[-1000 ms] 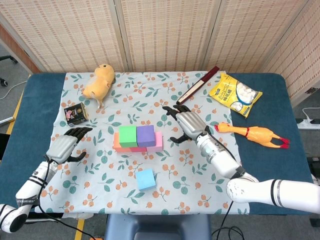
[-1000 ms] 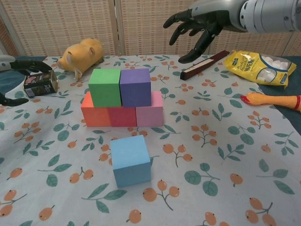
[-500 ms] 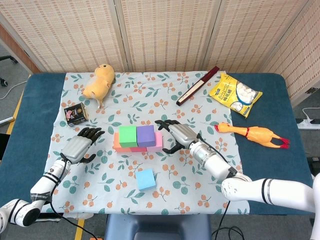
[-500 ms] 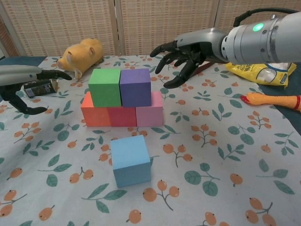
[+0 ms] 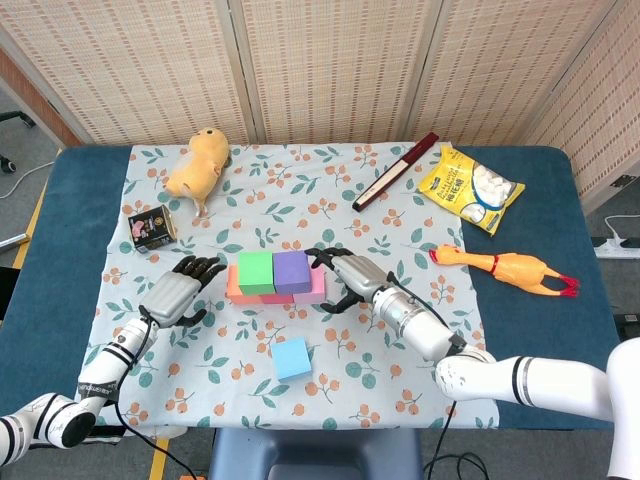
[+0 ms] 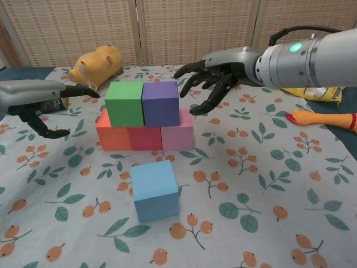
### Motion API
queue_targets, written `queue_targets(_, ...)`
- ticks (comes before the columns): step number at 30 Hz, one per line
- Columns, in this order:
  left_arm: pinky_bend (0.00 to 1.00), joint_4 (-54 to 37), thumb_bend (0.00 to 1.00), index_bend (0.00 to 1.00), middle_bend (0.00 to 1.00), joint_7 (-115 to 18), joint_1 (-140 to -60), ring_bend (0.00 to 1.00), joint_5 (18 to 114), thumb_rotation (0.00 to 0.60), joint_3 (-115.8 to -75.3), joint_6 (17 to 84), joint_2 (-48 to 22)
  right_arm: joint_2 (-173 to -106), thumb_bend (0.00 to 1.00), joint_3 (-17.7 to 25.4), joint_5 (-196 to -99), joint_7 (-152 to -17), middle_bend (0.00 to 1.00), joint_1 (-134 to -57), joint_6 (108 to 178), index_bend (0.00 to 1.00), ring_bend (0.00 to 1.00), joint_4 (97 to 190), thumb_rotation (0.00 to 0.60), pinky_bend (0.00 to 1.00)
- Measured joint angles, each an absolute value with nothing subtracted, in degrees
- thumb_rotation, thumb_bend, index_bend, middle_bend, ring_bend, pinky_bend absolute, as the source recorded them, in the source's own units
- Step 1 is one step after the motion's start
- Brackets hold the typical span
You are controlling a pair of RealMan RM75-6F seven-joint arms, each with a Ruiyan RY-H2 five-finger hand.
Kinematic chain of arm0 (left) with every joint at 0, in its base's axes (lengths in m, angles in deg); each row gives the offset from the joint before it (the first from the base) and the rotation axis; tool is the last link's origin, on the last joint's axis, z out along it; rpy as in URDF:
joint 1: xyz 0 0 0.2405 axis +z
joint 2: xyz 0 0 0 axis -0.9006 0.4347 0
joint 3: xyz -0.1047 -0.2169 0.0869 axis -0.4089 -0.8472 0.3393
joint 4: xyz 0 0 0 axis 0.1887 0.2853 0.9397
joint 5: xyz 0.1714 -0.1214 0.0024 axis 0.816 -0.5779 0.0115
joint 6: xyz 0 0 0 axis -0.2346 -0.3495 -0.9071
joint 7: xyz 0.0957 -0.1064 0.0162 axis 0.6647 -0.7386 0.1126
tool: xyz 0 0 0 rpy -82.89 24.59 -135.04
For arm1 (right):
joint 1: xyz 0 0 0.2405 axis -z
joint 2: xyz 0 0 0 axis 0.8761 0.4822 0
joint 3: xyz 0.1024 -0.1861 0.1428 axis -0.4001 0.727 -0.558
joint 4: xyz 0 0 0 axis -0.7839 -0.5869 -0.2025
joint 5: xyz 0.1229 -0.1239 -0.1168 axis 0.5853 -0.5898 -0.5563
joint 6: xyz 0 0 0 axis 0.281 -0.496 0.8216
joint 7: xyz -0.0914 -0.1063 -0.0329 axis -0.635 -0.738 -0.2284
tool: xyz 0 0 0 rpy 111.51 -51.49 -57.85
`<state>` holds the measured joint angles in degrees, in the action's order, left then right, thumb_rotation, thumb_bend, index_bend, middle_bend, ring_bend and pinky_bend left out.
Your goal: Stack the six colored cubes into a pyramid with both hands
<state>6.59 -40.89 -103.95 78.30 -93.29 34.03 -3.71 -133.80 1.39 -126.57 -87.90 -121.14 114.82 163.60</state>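
Orange (image 6: 112, 137), red (image 6: 145, 138) and pink (image 6: 178, 137) cubes form the bottom row on the floral cloth. A green cube (image 6: 124, 104) and a purple cube (image 6: 160, 103) sit side by side on top of them. The light blue cube (image 6: 155, 190) (image 5: 292, 357) lies alone in front of the stack. My left hand (image 6: 34, 97) (image 5: 178, 292) hovers open just left of the stack, fingers pointing at the green cube. My right hand (image 6: 215, 75) (image 5: 345, 275) hovers open just right of the purple cube, fingers spread. Neither hand touches a cube.
A plush yellow toy (image 5: 198, 165) and a small dark can (image 5: 152, 227) lie at the back left. A dark red bar (image 5: 396, 170), a yellow snack bag (image 5: 470, 187) and a rubber chicken (image 5: 505, 267) lie at the back right and right.
Both hands have closed in on the stack from either side, the right one dropping down and leftward, the left one moving rightward. The cubes have not moved.
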Motion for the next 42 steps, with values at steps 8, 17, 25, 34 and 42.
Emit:
queue_targets(8, 0.01, 6.54, 0.40, 0.03, 0.00, -40.18, -104.83, 0.00, 78.11, 0.600, -93.18, 33.74, -4.12, -134.55, 0.21, 1.65, -126.68, -87.72, 0.19, -121.62, 115.07, 0.00, 0.00, 163.17, 0.600, 0.00)
queue_targets(17, 0.01, 6.46, 0.40, 0.03, 0.00, -39.05, -105.81, 0.00, 77.99, 0.600, -93.03, 33.45, -4.54, -135.18, 0.21, 2.00, -125.81, -88.22, 0.19, -122.45, 115.40, 0.00, 0.00, 162.81, 0.600, 0.00)
queue_targets(25, 0.01, 6.63, 0.40, 0.03, 0.00, -38.45, -106.29, 0.00, 77.68, 0.600, -92.91, 33.47, -4.75, -134.86, 0.21, 2.51, -125.19, -88.66, 0.19, -122.59, 115.96, 0.00, 0.00, 162.99, 0.600, 0.00)
queue_targets(34, 0.01, 7.01, 0.40, 0.03, 0.00, -37.99, -106.57, 0.00, 77.37, 0.600, -92.65, 33.65, -4.66, -134.20, 0.21, 2.51, -125.44, -88.34, 0.19, -122.39, 116.08, 0.00, 0.00, 163.52, 0.600, 0.00)
queue_targets(42, 0.01, 6.90, 0.40, 0.03, 0.00, -38.78, -105.71, 0.00, 76.77, 0.600, -92.38, 34.64, -4.31, -132.22, 0.21, 2.49, -125.85, -88.02, 0.19, -121.62, 116.65, 0.00, 0.00, 164.97, 0.600, 0.00)
